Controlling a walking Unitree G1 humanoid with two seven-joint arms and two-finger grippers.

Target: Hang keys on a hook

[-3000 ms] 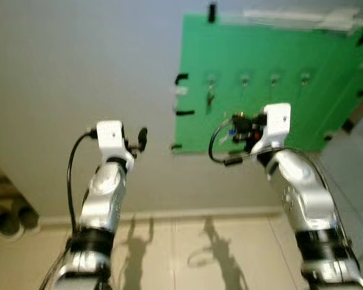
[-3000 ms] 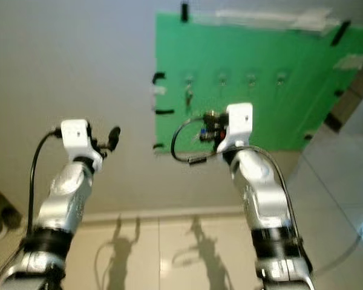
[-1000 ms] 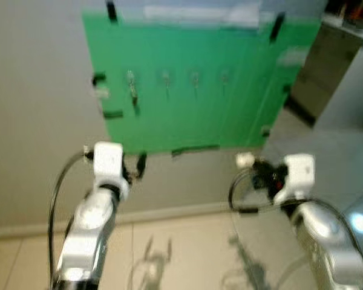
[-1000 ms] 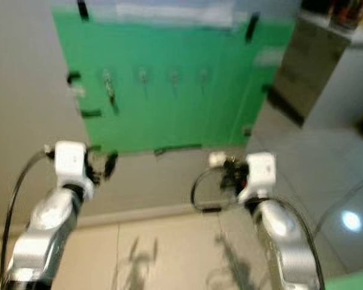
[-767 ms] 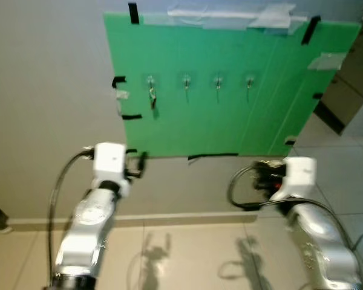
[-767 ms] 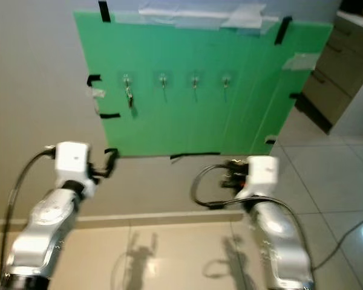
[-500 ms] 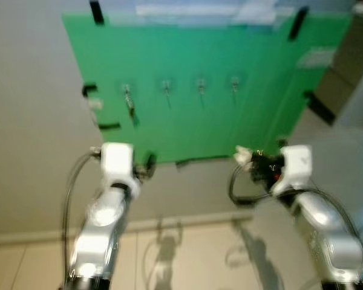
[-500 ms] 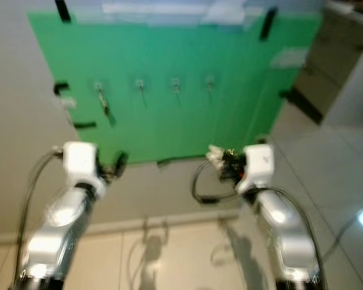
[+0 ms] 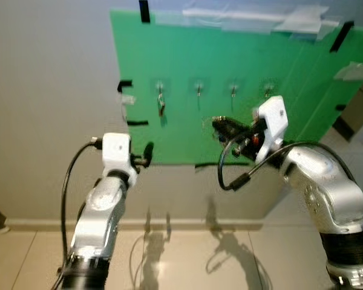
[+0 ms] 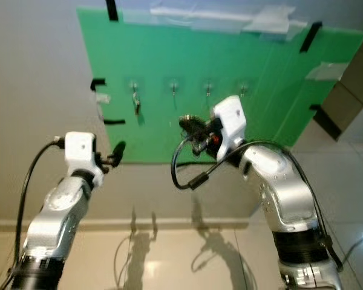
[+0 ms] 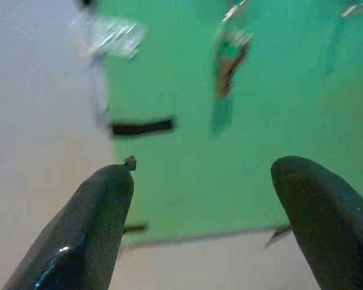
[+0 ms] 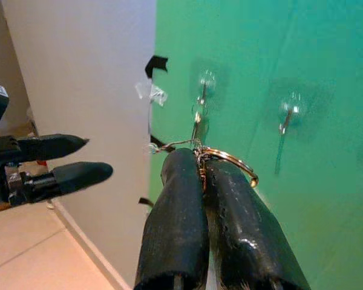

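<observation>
A green board is taped to the wall and carries a row of several small clear hooks. A key hangs from the leftmost hook. My right gripper is shut on a brass key ring and is held up in front of the board, just below the second and third hooks. In the head views that gripper points left. My left gripper is open and holds nothing, level with the board's lower left corner; its two fingers stand wide apart.
Black tape strips mark the board's edges and clear tape runs along its top. A black cable loops under my right wrist. Beige floor tiles lie below. A cabinet stands at the right.
The camera has shifted. My right arm has moved a little, mostly level, and is now just below the hooks, still gripping the key ring. The left arm holds much the same pose.
</observation>
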